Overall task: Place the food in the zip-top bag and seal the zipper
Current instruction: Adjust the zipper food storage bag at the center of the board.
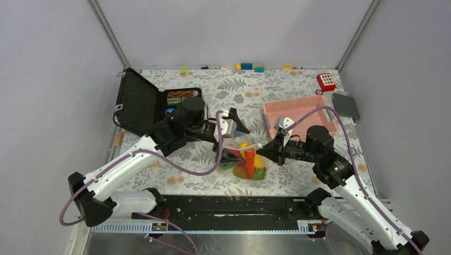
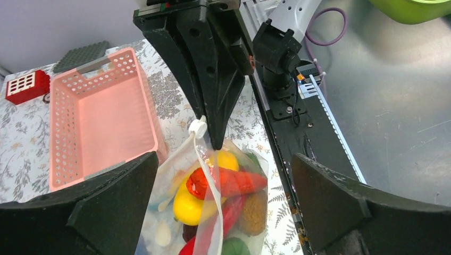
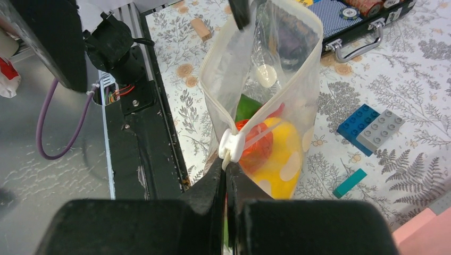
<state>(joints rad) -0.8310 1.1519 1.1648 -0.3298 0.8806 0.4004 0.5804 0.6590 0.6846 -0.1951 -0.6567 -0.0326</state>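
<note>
The clear zip-top bag (image 1: pixel 245 159) hangs between the two grippers, just above the table. It holds the food: a yellow piece (image 2: pixel 186 204), a red chilli (image 2: pixel 234 183), a green piece (image 2: pixel 234 248) and a brownish piece (image 2: pixel 254 212). My right gripper (image 3: pixel 226 171) is shut on the bag's mouth edge, right below the white slider (image 3: pixel 230 146). The zipper strip (image 3: pixel 317 53) loops open beyond the slider. My left gripper (image 2: pixel 223 164) is open, its jaws wide apart on either side of the bag (image 2: pixel 175 223). In the top view the left gripper (image 1: pixel 230 130) is at the bag's left and the right gripper (image 1: pixel 261 150) at its right.
The pink basket (image 1: pixel 300 109) stands behind the right arm. The open black case (image 1: pixel 143 103) is at the left. A red block (image 1: pixel 326 81) and a grey baseplate (image 1: pixel 345 105) sit at the back right. Loose bricks (image 3: pixel 369 125) lie on the floral cloth beside the bag.
</note>
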